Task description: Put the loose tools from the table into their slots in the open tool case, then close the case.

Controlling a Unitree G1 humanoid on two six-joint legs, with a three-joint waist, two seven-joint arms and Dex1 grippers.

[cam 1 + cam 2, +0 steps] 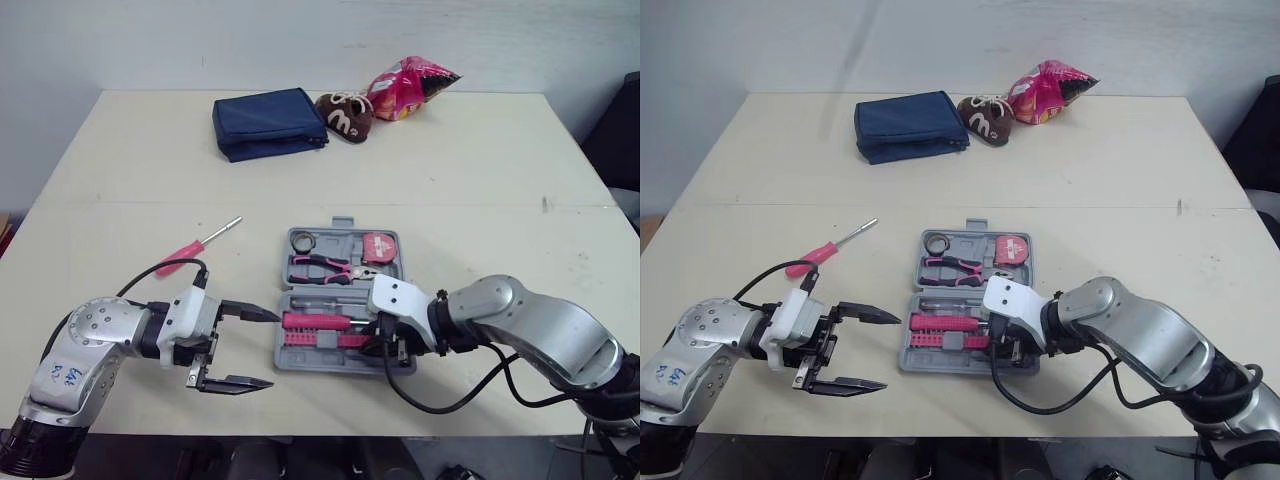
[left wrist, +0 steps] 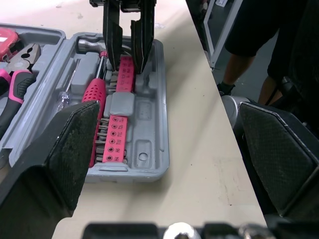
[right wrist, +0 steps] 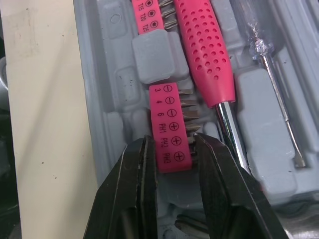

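Note:
The grey tool case [image 1: 283, 360] lies open at the table's front centre, holding pink pliers [image 1: 320, 267], a tape measure [image 1: 378, 246] and a pink-handled driver [image 3: 207, 50]. My right gripper [image 3: 173, 142] reaches into the front half from the right, its fingers shut on the end of the pink bit holder [image 3: 167, 124], which sits in its recess. My left gripper [image 1: 240, 350] hovers open and empty just left of the case. A loose red-handled screwdriver [image 1: 195, 247] lies on the table behind the left arm.
At the back of the table lie a folded dark blue pouch [image 1: 268, 122], a brown plush shoe [image 1: 345, 113] and a pink snack bag [image 1: 410, 88]. The table's front edge runs close below the case. A person's legs [image 2: 249, 50] stand beyond the edge.

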